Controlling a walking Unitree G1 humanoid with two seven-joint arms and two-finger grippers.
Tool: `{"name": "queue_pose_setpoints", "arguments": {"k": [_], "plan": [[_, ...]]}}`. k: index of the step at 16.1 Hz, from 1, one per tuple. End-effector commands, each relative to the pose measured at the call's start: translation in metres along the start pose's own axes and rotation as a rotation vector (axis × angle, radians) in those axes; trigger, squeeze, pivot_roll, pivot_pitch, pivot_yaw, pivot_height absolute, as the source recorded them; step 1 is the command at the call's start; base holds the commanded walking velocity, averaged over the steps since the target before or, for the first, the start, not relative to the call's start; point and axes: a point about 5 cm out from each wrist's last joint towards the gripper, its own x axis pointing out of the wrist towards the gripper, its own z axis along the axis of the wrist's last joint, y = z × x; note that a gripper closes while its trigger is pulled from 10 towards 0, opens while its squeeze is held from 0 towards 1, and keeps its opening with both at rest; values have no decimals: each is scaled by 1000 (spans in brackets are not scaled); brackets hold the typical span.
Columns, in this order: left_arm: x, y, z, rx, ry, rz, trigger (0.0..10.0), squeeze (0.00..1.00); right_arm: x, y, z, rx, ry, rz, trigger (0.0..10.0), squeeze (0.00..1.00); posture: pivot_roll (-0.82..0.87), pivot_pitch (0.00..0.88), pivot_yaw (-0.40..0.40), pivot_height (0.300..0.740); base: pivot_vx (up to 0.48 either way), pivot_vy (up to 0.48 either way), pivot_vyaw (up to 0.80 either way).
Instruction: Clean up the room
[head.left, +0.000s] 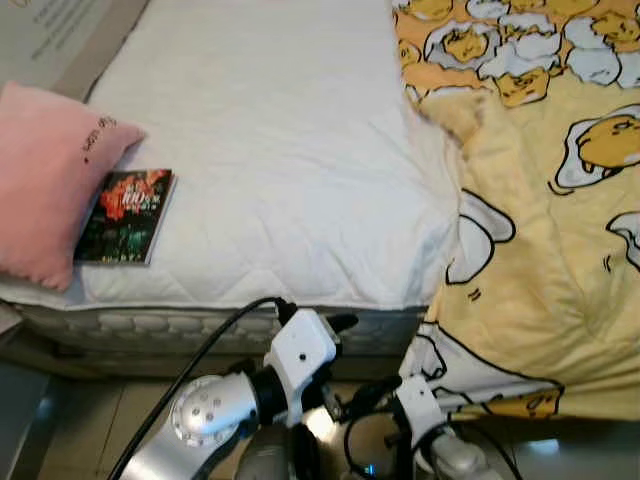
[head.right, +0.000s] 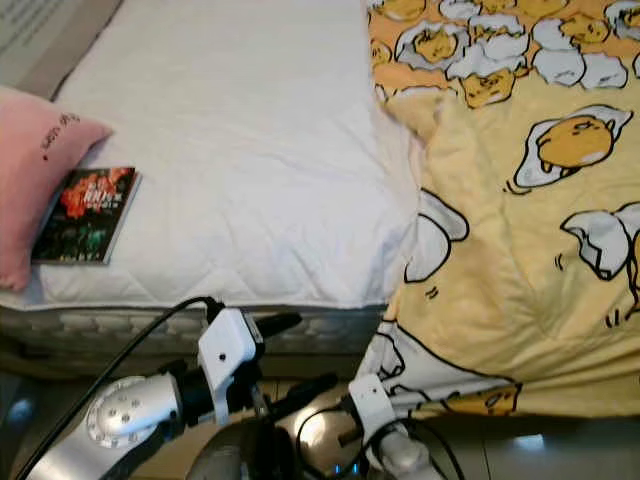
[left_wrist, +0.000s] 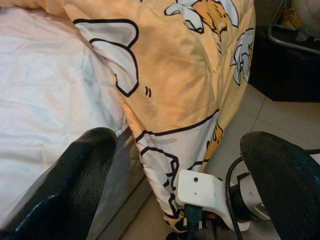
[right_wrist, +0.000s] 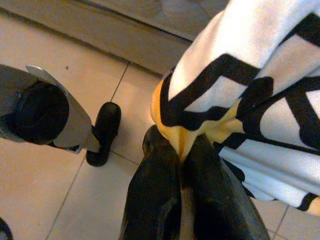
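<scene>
While the yellow blanket (head.left: 540, 270) droops off the bed (head.left: 280, 150) toward the floor, the right tool (right_wrist: 185, 150) pinches its hem; the left tool (left_wrist: 180, 170) waits spread nearby. Soft, limp cloth probably lifts best from an edge

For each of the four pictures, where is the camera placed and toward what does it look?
Left eye view: head, looking down at the bed, book and yellow blanket; both arms low.
Right eye view: same scene, same arms.
Left wrist view: along the open left end effector toward the blanket's hanging edge.
Right wrist view: along the right end effector, shut on the blanket, floor below.
All share the blanket.
</scene>
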Motion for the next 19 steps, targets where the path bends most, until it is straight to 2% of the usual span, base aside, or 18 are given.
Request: {"name": "queue_pose_setpoints", "arguments": {"k": [1, 3, 6, 9, 12, 17, 19], "plan": [[-1, 1, -5, 1, 23, 7, 10000, 0, -4, 11, -19, -18, 69, 50, 0, 0, 109, 185, 128, 704, 0, 0, 0], [-1, 1, -5, 9, 27, 8, 10000, 0, -8, 9, -29, -57, 110, 57, 0, 0, 111, 185, 128, 704, 0, 0, 0], [-1, 5, -6, 25, 38, 41, 10000, 0, -12, 2, -38, -50, 148, 17, 0, 0, 111, 184, 129, 704, 0, 0, 0], [1, 7, -8, 21, 48, 65, 10000, 0, -9, 1, -30, -15, 117, -6, 0, 0, 108, 183, 129, 704, 0, 0, 0], [3, 14, -13, 5, 83, 150, 10000, 0, -5, 4, -22, 23, 93, -9, 0, 0, 108, 183, 129, 704, 0, 0, 0], [4, 18, -16, -1, 98, 184, 10000, 0, -3, 7, -17, 48, 83, -9, 0, 0, 107, 180, 128, 704, 0, 0, 0], [6, 18, -16, -40, 90, 194, 10000, 0, -2, 6, -16, 53, 82, -12, 0, 0, 107, 179, 126, 704, 0, 0, 0]]}}
